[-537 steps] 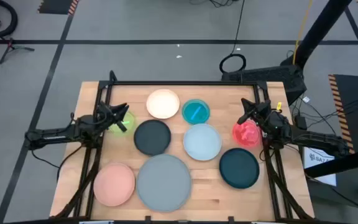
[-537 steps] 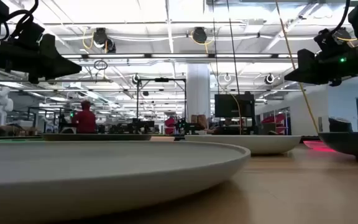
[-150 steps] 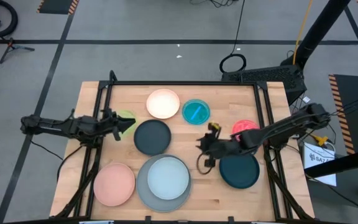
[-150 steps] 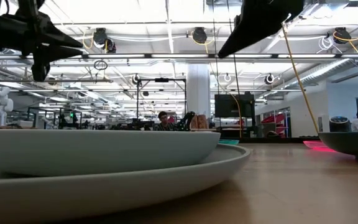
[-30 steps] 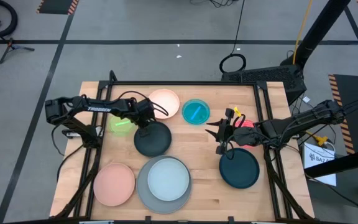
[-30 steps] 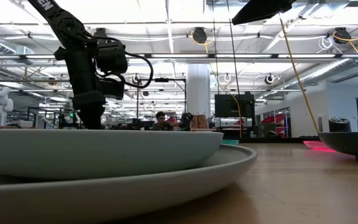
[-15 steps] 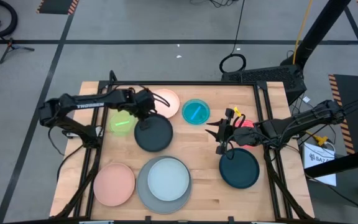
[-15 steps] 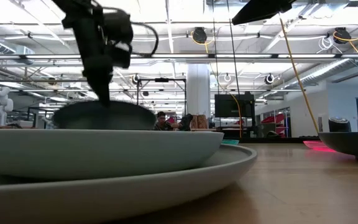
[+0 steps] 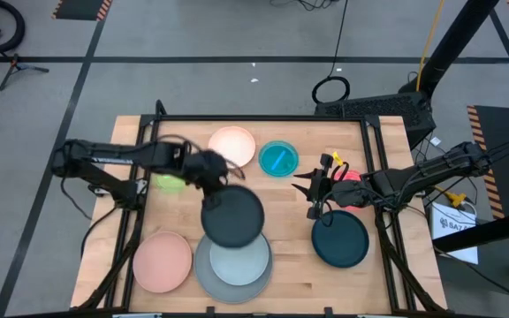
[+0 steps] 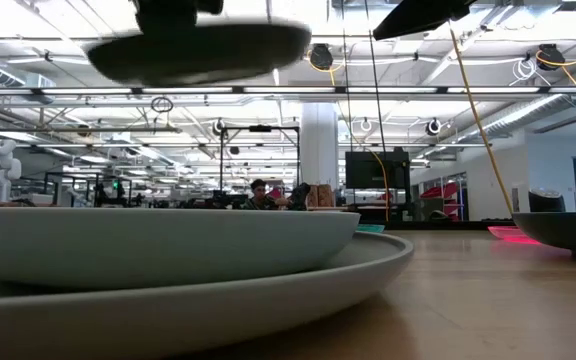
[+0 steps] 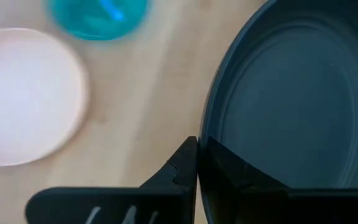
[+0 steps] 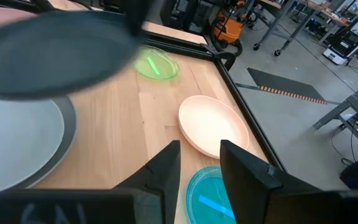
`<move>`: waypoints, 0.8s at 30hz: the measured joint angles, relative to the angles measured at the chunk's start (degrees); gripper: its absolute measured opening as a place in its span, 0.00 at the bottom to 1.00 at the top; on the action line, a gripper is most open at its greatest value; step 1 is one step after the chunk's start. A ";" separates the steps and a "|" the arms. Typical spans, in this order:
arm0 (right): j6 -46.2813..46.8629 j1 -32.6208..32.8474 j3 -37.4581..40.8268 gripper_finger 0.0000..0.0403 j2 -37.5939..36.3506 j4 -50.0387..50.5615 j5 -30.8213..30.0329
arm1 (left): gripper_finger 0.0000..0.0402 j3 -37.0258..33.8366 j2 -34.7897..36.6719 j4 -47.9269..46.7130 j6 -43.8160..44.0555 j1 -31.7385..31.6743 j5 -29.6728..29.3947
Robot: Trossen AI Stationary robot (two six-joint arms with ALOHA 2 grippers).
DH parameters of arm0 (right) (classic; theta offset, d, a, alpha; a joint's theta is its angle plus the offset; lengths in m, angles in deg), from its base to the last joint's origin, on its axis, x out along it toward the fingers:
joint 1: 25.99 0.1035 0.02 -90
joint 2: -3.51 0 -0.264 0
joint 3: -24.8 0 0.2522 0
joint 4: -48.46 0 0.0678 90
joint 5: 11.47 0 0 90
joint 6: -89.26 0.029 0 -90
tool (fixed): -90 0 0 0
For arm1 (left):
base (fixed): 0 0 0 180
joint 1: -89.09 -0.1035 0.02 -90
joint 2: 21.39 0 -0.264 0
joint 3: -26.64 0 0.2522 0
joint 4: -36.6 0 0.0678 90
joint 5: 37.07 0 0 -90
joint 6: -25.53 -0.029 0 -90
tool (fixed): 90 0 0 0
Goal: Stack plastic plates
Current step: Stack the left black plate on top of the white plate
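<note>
left gripper (image 9: 208,168): clenched on round black plastic plate's (image 9: 232,216) 11 o'clock rim, lifted above light blue plate (image 9: 241,263) | right gripper (image 9: 312,187): released, idle at surface's 3 o'clock

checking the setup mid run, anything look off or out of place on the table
Nothing stands out. The black plate is in the air, gripped at its rim by the left gripper, over the grey plate and light blue plate; no spills or damage.

Wooden table (image 9: 294,199) under scattered plastic plates (image 9: 340,238)

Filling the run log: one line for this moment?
left tool: shut on black plate | above light blue plate | right tool: open, waiting
</note>
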 joint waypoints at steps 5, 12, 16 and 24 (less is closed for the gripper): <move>0.22 -0.02 0.00 0.27 0.00 -0.01 0.00 | 0.06 -1.06 -0.96 5.35 8.41 9.26 -5.67; 0.17 -0.02 0.00 0.27 0.00 -0.11 0.00 | 0.06 -1.17 -6.42 7.80 13.58 18.59 -14.62; 0.15 -0.02 0.00 0.27 0.00 -0.11 0.00 | 0.06 -1.17 -10.35 7.69 15.07 20.20 -15.01; 0.20 -0.02 0.00 0.27 0.00 -0.31 0.00 | 0.06 -1.17 -18.09 7.34 16.97 20.29 -14.98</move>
